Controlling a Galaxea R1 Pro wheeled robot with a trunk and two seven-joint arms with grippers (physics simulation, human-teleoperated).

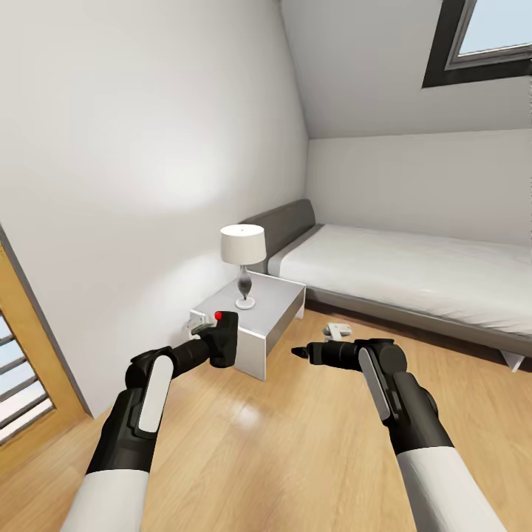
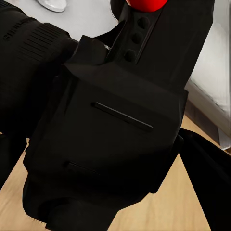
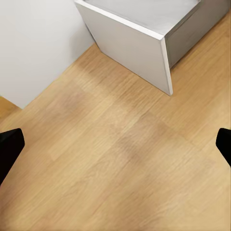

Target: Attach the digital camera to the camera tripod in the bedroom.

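Observation:
My left gripper (image 1: 216, 341) is shut on the digital camera (image 1: 223, 336), a small black body with a round red button on top, held just in front of the nightstand. In the left wrist view the camera (image 2: 110, 120) is very close, its lens barrel off to one side, and a dark finger (image 2: 209, 178) shows beside it. My right gripper (image 1: 299, 353) hangs over the wood floor, open and holding nothing. Its fingertips (image 3: 9, 144) sit far apart in the right wrist view. The camera tripod is out of view.
A white nightstand (image 1: 277, 307) with a white lamp (image 1: 242, 255) stands against the wall, its near corner (image 3: 163, 53) ahead and to the left of my right gripper. The grey bed (image 1: 414, 273) runs along the right. A small white object (image 1: 338, 329) lies on the floor. A wooden door (image 1: 29, 355) is at the left.

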